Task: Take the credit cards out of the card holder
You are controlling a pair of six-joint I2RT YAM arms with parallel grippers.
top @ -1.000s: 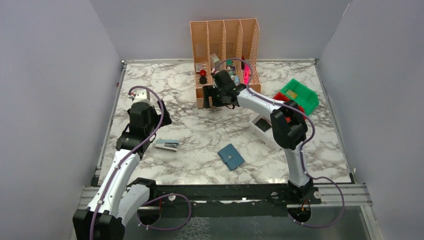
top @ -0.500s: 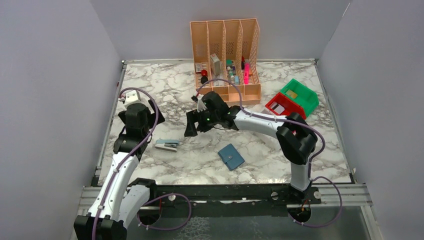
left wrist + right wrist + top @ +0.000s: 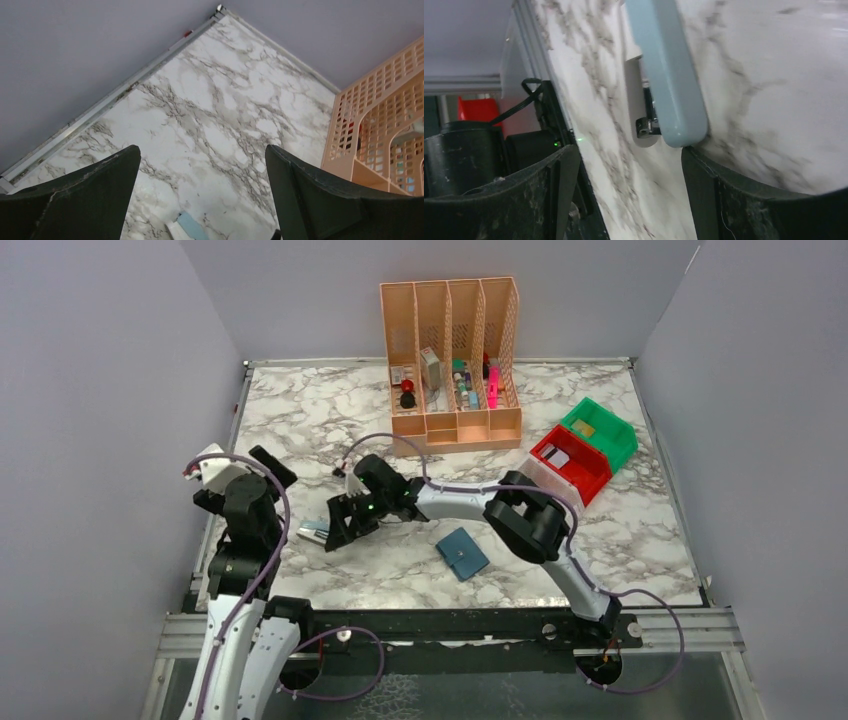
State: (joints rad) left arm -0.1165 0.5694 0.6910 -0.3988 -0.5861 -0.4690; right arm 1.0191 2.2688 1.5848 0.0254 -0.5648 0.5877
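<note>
The card holder [image 3: 462,554] is a small teal-blue wallet, folded shut, with a snap tab across its face. It lies flat and askew on the marbled worktop [image 3: 300,420], near the front edge and just in front of the right arm's elbow, touched by neither tool. The right tool [image 3: 629,160] hangs low to its left with fingers spread, nothing pinched, one finger close beside the end of a pale blue stapler [image 3: 669,75]. The left tool [image 3: 200,165] is raised at the left edge, spread wide and holding nothing.
</note>
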